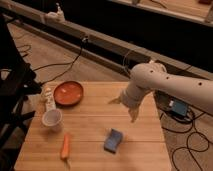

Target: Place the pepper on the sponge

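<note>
The slim orange pepper (65,146) lies on the wooden table (95,120) near its front left, its stem pointing toward the front edge. The small blue sponge (114,140) rests flat to the pepper's right, about two hands' widths away. My gripper (125,107) hangs from the white arm (165,85) over the right part of the table, behind and a little right of the sponge, and holds nothing. The arm reaches in from the right edge of the view.
A round orange-red plate (68,92) sits at the back left of the table. A white cup (52,119) stands in front of it, next to a pale bottle-like object (48,99). Cables run over the floor, and a blue box (178,106) lies right of the table.
</note>
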Robot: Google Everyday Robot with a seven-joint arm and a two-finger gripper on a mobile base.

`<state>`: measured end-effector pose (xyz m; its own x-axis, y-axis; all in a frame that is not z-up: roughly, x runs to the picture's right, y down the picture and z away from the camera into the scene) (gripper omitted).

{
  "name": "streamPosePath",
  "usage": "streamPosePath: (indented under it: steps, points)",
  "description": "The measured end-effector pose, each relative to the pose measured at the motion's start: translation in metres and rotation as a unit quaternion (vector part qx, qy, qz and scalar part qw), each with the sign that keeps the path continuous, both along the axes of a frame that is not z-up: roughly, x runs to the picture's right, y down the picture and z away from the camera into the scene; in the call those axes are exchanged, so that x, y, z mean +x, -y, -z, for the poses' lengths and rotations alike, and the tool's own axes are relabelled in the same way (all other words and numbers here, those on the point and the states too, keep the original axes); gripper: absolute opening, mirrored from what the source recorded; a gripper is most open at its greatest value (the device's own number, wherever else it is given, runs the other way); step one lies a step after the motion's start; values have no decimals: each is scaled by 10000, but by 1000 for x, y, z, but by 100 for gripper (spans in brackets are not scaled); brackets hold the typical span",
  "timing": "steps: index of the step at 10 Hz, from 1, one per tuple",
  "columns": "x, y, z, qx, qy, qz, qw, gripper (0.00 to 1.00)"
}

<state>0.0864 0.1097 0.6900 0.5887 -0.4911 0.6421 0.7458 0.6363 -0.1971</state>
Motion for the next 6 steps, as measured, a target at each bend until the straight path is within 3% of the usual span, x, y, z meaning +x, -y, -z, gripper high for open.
streamPosePath:
  steps: [5,6]
  points:
    - [1,1,-2,2,8,22,10000,80]
    - [0,4,-5,-8,102,220,9997,80]
